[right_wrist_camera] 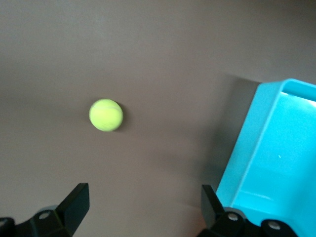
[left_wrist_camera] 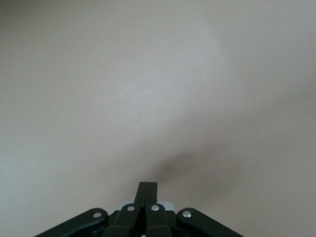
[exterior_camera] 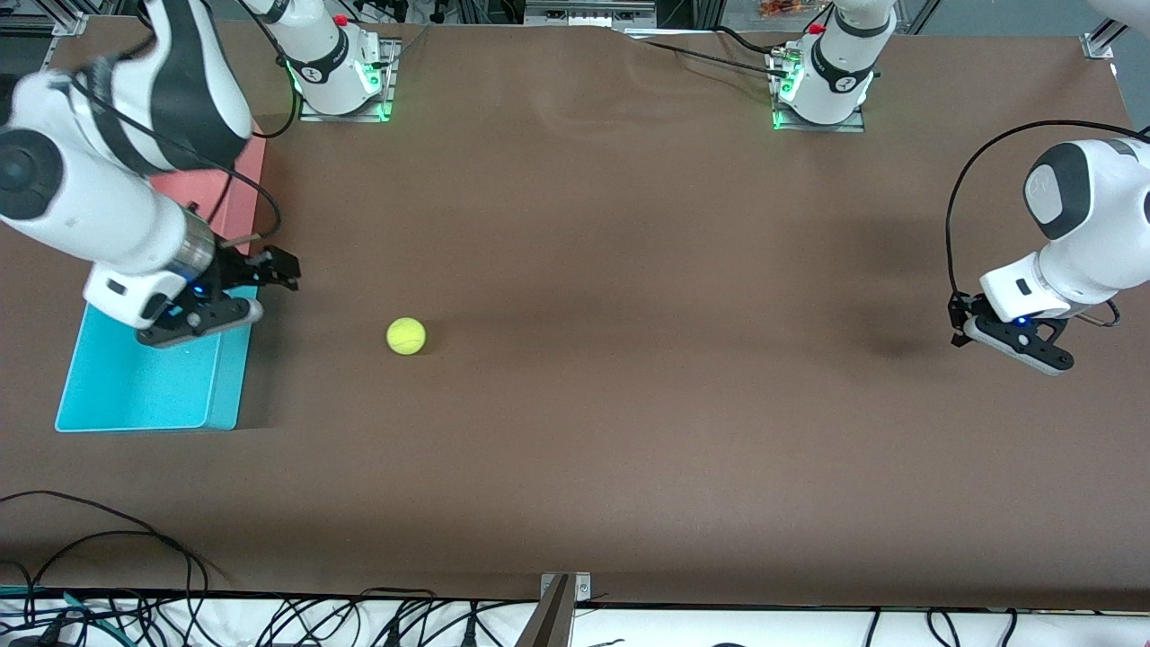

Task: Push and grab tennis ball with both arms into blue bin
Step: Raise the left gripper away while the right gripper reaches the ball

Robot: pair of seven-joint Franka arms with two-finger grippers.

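The small fuzzy yellow-green tennis ball lies on the brown table, at about 3 o'clock from the light cyan-blue rectangular plastic bin. The right gripper, fingers spread and empty, hangs over the bin's edge toward the ball. At the left arm's end, the left gripper is clenched over bare table.

Brown table carries tennis ball, blue bin, pink tub. Landmark: blue bin, at right arm's end. Ball near bin, toward left arm's end, apart from it. Pink tub beside bin, farther from front camera.
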